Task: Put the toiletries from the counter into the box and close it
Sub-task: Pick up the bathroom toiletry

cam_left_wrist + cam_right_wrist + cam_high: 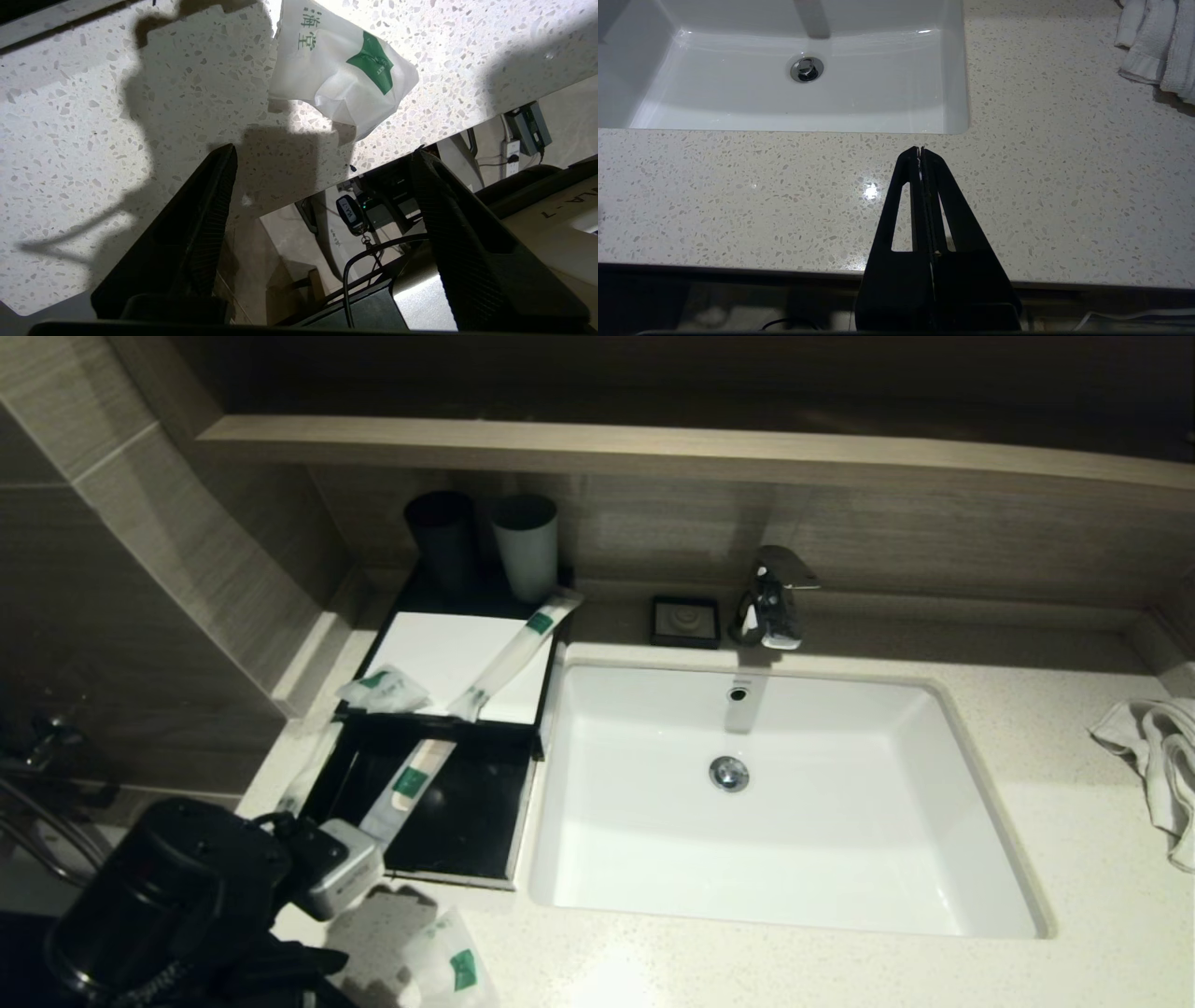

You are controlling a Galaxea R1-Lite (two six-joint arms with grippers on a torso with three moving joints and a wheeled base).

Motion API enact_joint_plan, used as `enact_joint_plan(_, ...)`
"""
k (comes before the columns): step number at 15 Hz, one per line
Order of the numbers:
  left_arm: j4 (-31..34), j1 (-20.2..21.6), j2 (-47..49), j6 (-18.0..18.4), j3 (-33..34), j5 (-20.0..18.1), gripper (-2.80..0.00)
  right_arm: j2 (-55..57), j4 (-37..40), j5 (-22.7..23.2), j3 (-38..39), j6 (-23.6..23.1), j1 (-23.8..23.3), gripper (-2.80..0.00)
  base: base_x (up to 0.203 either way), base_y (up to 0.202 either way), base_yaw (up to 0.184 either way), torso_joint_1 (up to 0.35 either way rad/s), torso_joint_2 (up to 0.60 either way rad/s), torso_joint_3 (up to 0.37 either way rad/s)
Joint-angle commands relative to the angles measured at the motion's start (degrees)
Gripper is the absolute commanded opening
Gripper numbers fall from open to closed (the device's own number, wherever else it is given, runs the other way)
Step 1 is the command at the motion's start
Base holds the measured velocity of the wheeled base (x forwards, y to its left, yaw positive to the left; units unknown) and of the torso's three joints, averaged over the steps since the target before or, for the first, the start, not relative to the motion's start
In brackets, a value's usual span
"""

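Note:
The box (439, 649), black with a white top, stands left of the sink with its drawer (467, 821) pulled out. One long sachet (515, 651) lies across the white top and a short pouch (383, 691) rests on its front left corner. A second long sachet (411, 782) lies slanted in the drawer. Another short pouch (450, 967) (341, 70) lies on the counter (747, 971) near its front edge. My left gripper (322, 158) hovers open over that edge, just short of this pouch, nothing between its fingers. My right gripper (920, 149) is shut and empty above the counter in front of the sink.
Black cup (441, 537) and grey cup (527, 546) stand behind the box. A small black soap dish (685, 621) and the tap (773, 597) sit behind the white sink (971, 775). A crumpled white towel (1158, 756) lies far right. A tiled wall rises left.

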Motion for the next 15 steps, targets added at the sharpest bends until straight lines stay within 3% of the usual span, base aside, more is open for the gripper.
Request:
enact_joint_plan(1, 0.0, 0.0, 2.3, 1.1, 0.0, 0.2, 0.00, 0.0, 0.0, 0.0, 0.0, 0.0, 0.0, -2.80, 0.000, 0.000, 0.000, 0.000, 0.00, 0.000)
enact_joint_plan(15, -0.5, 0.0, 8.1, 5.5, -1.0, 0.7, 0.00, 0.0, 0.0, 0.0, 0.0, 0.0, 0.0, -2.80, 0.000, 0.000, 0.000, 0.000, 0.00, 0.000)
